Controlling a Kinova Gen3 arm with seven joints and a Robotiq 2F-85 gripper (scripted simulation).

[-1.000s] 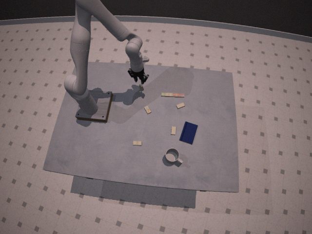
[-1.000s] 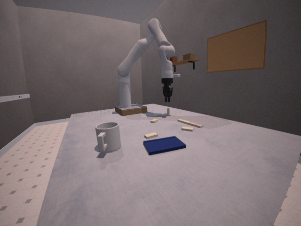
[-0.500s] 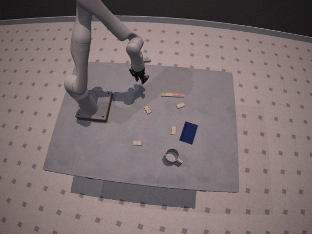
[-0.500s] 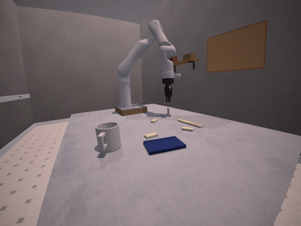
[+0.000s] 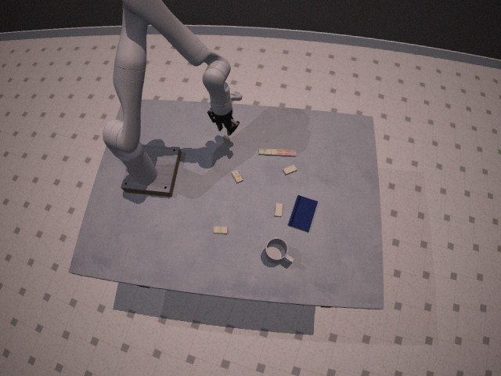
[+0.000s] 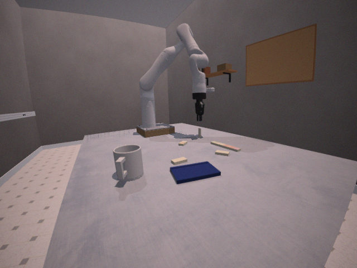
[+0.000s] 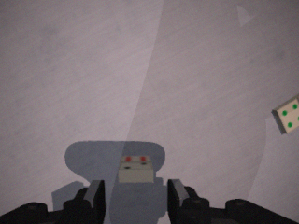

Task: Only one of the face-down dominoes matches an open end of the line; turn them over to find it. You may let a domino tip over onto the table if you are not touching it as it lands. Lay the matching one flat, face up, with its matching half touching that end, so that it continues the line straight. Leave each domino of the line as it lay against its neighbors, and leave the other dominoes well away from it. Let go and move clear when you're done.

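Below the hand [image 5: 226,131] [image 6: 199,119] [image 7: 135,195], 1 domino [image 5: 226,139] [image 6: 199,133] [image 7: 135,173] stands upright on the table [image 5: 161,243] [image 6: 173,216] [image 7: 75,70], probably so its face could be read. The hand is roughly half open, holding 0 things, likely set to regrip or tip it.

"Spotted any change in the jaws?"
"Drawn closer together than a second ago, though still parted."
"Shifted at all?"
"Moved over slightly, now more nearly above the upright domino [image 5: 226,139] [image 6: 199,133] [image 7: 135,175] in the exterior view."
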